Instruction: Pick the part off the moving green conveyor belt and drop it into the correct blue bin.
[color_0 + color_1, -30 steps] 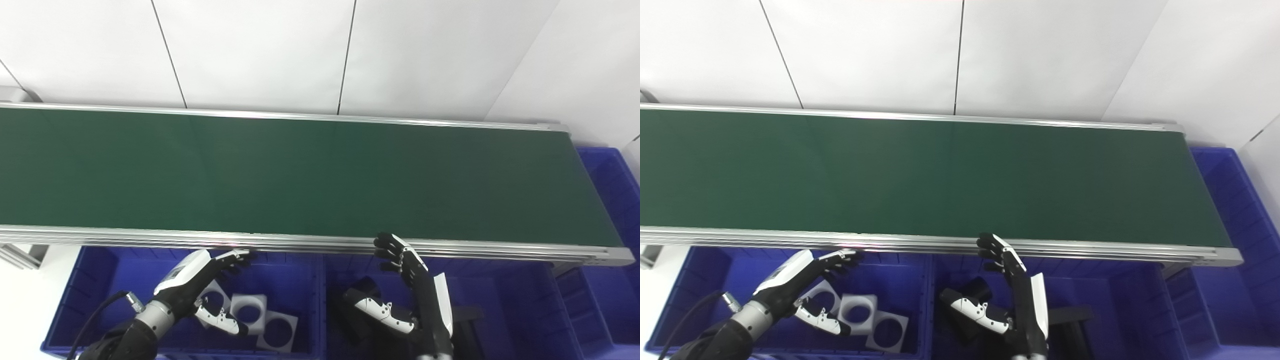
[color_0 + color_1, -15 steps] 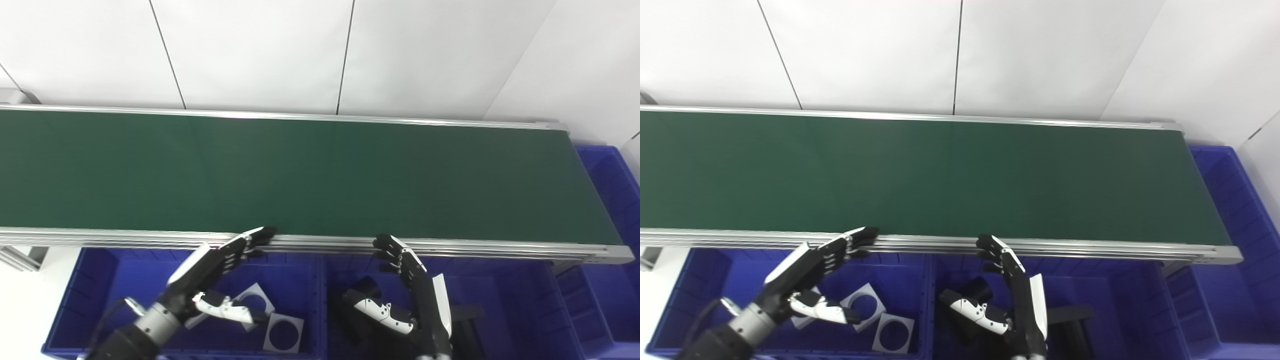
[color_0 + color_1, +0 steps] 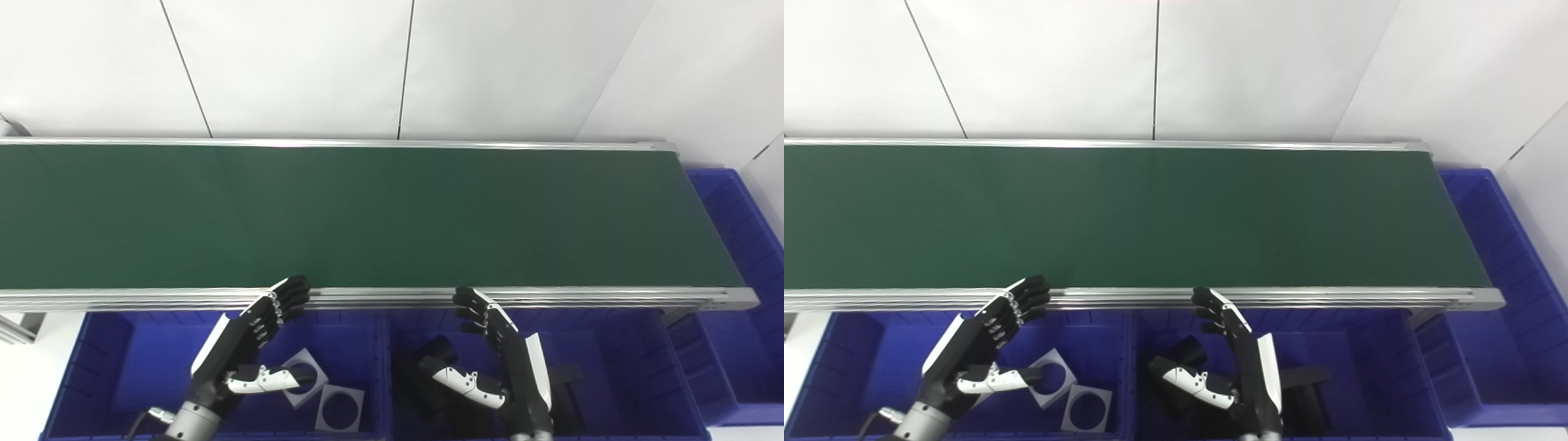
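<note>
Belt [image 3: 367,214] runs bare across mid-frame. Both hands are open, holding nothing: left hand [image 3: 245,343] over the lower-left bin [image 3: 92,361] with white square parts [image 3: 334,407], right hand [image 3: 502,355] over the middle bin [image 3: 637,367].

Green conveyor belt [image 3: 367,214] bare; white square parts [image 3: 340,407] flat in left blue bin [image 3: 92,367], black parts [image 3: 566,373] in middle bin [image 3: 618,343].

Your view cuts the conveyor belt [image 3: 367,214] off at the left edge. The right hand [image 3: 499,361] hides much of the black parts [image 3: 560,376] beneath it; their shapes stay unclear.
</note>
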Robot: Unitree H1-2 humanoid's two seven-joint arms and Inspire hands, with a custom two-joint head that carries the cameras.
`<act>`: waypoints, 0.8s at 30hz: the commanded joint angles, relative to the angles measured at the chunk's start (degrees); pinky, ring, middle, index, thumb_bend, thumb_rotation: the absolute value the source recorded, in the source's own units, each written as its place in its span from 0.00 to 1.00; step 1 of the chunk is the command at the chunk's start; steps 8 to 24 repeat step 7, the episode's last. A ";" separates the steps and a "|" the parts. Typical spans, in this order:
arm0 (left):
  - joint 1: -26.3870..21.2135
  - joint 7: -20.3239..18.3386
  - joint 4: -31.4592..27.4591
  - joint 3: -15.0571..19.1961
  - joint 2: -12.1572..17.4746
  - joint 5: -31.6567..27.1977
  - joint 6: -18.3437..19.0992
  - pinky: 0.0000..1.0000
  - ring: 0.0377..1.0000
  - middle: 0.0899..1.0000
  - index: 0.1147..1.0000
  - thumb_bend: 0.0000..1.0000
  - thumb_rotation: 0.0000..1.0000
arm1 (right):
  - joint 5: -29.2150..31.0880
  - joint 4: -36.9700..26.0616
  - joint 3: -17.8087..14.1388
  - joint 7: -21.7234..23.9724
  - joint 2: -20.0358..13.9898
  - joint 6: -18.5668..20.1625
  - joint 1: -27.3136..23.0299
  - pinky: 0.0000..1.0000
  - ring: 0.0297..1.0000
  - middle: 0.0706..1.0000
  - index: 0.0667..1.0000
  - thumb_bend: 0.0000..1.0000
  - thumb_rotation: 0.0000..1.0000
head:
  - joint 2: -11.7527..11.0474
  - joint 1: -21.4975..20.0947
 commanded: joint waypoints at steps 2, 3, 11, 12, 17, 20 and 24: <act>-0.76 1.37 -0.18 0.51 -0.25 0.75 -2.88 0.85 0.86 0.86 0.84 0.85 0.22 | 0.43 -1.64 0.15 0.36 -0.09 -0.46 0.14 0.71 0.75 0.77 0.79 0.79 0.29 | -0.25 0.14; -0.76 1.67 -0.04 0.54 -0.32 1.00 -3.02 0.85 0.86 0.86 0.84 0.85 0.22 | 0.39 -1.59 0.16 0.38 -0.17 -0.43 0.12 0.71 0.75 0.77 0.79 0.79 0.29 | -0.29 0.40; -0.64 2.42 0.08 0.42 -0.38 1.82 -3.42 0.84 0.86 0.86 0.84 0.86 0.23 | 0.57 -1.63 0.31 0.64 -0.69 -0.52 0.23 0.71 0.76 0.78 0.80 0.79 0.30 | -0.17 1.22; -0.64 2.42 0.08 0.42 -0.38 1.82 -3.42 0.84 0.86 0.86 0.84 0.86 0.23 | 0.57 -1.63 0.31 0.64 -0.69 -0.52 0.23 0.71 0.76 0.78 0.80 0.79 0.30 | -0.17 1.22; -0.64 2.42 0.08 0.42 -0.38 1.82 -3.42 0.84 0.86 0.86 0.84 0.86 0.23 | 0.57 -1.63 0.31 0.64 -0.69 -0.52 0.23 0.71 0.76 0.78 0.80 0.79 0.30 | -0.17 1.22; -0.64 2.42 0.08 0.42 -0.38 1.82 -3.42 0.84 0.86 0.86 0.84 0.86 0.23 | 0.57 -1.63 0.31 0.64 -0.69 -0.52 0.23 0.71 0.76 0.78 0.80 0.79 0.30 | -0.17 1.22; -0.64 2.42 0.08 0.42 -0.38 1.82 -3.42 0.84 0.86 0.86 0.84 0.86 0.23 | 0.57 -1.63 0.31 0.64 -0.69 -0.52 0.23 0.71 0.76 0.78 0.80 0.79 0.30 | -0.17 1.22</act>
